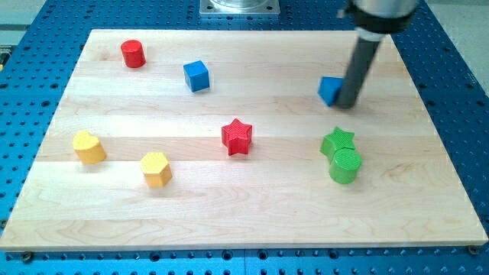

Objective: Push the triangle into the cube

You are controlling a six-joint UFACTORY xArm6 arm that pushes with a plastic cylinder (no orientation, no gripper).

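The blue triangle point(329, 89) lies at the view's upper right, partly hidden by the dark rod. My tip point(347, 105) rests on the board right against the triangle's right side. The blue cube point(196, 76) sits in the upper middle-left, well to the left of the triangle and apart from it.
A red cylinder point(133, 53) is at upper left. A red star point(237, 137) is at centre. A green star point(338, 140) touches a green cylinder point(344, 165) at right. A yellow heart point(89, 147) and a yellow hexagon point(156, 168) are at lower left. The wooden board point(244, 221) lies on a blue perforated table.
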